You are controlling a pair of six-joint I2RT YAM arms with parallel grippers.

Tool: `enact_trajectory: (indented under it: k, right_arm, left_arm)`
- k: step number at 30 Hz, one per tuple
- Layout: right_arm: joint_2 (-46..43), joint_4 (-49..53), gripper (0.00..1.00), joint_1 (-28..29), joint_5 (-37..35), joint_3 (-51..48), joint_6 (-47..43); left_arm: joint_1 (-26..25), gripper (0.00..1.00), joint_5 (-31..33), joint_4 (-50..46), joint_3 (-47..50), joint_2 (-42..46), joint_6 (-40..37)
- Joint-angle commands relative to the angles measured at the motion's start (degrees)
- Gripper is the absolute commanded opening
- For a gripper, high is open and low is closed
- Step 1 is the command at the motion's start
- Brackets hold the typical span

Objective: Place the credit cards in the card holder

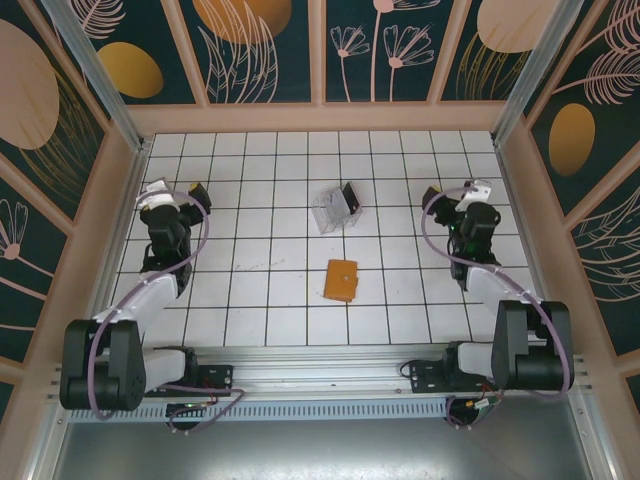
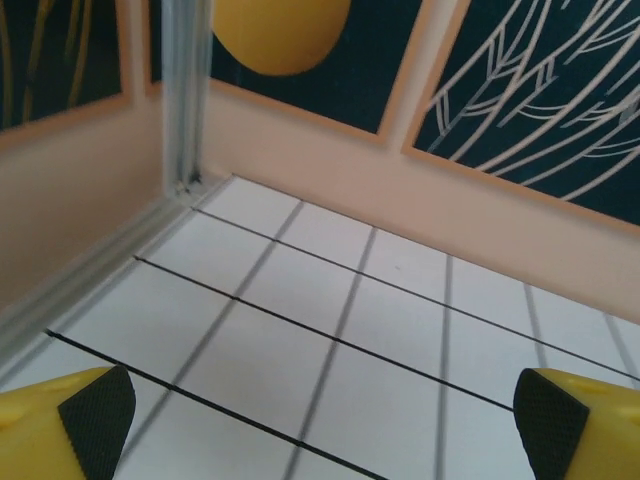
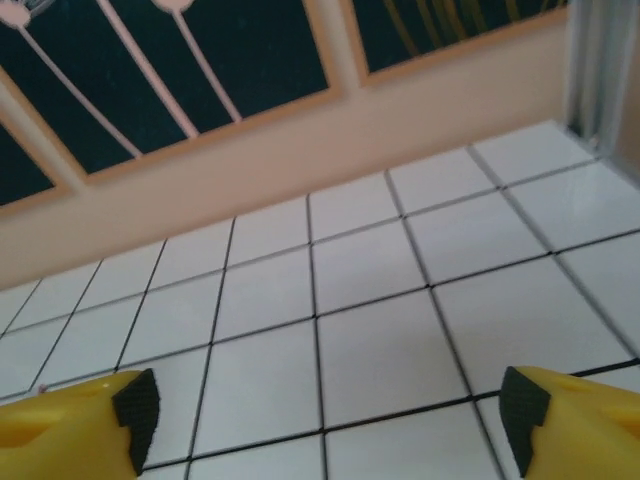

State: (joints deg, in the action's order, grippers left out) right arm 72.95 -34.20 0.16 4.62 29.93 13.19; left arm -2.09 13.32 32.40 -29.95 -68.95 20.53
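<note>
Two containers lie out on the white tiled desk [image 1: 270,300] as seen from the top camera. The orange card holder [image 1: 341,280] lies flat and folded shut near the middle, between the two arms and well apart from both. Folded like that, it gives no look at its inside. Further back sits a clear plastic case [image 1: 330,210], with a dark credit card [image 1: 350,199] tilted up at its right end. I cannot tell whether the card stands inside the case or leans against it, and the rest of the case is too glassy to read. The left gripper [image 1: 170,192] hangs over the far left tiles and the right gripper [image 1: 462,195] over the far right ones, each away from both containers. From this height the jaws are too small to judge.

The left wrist camera settles that. The left gripper [image 2: 320,425] has its jaws spread wide, yellow fingers with black ribbed pads [image 2: 95,420] at the picture's two lower corners and bare tile between them. It faces an aluminium corner post [image 2: 185,95].

The right wrist camera gives the same close detail. The right gripper [image 3: 330,410] stands wide open over bare tiles, facing the pale wooden back wall [image 3: 300,150].
</note>
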Motion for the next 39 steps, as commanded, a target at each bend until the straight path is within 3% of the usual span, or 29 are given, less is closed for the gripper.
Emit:
enact_trajectory:
  k: [1,5,10,14,18,26,37,39]
  right_arm:
    - [1.1,21.9,0.88,6.1,6.5,5.7,3.9]
    - [3.2,36.8,0.85,15.6,8.0,11.3,1.8]
    - [7.3,48.5,0.76,25.9,12.0,14.7,3.0]
    - [10.9,54.6,0.69,35.0,7.6,16.8,3.1]
    - [13.0,54.8,0.60,40.0,3.0,16.1,1.8]
    - [15.6,55.9,0.57,44.7,-2.5,20.0,-0.5]
    - [21.2,57.2,0.52,44.8,-3.0,21.0,-2.3]
    - [22.2,57.6,0.46,45.0,-3.2,21.2,-2.1]
  left_arm:
    - [0.0,0.99,-12.7,-17.6,-1.7,2.4,8.7]
    - [-3.8,0.99,-23.3,-24.4,-3.1,1.8,12.2]
    - [-16.9,0.99,-24.6,-31.1,-5.6,-0.9,12.1]
    - [-23.9,0.99,-26.2,-32.4,-6.6,-5.0,13.1]
    - [-28.7,0.96,-27.0,-33.5,-8.6,-10.3,13.6]
    - [-30.5,0.98,-25.9,-34.1,-11.5,-16.2,15.6]
    - [-30.5,0.98,-25.2,-33.3,-11.2,-16.3,16.6]
    - [-30.5,0.99,-25.5,-33.1,-11.4,-16.6,16.8]
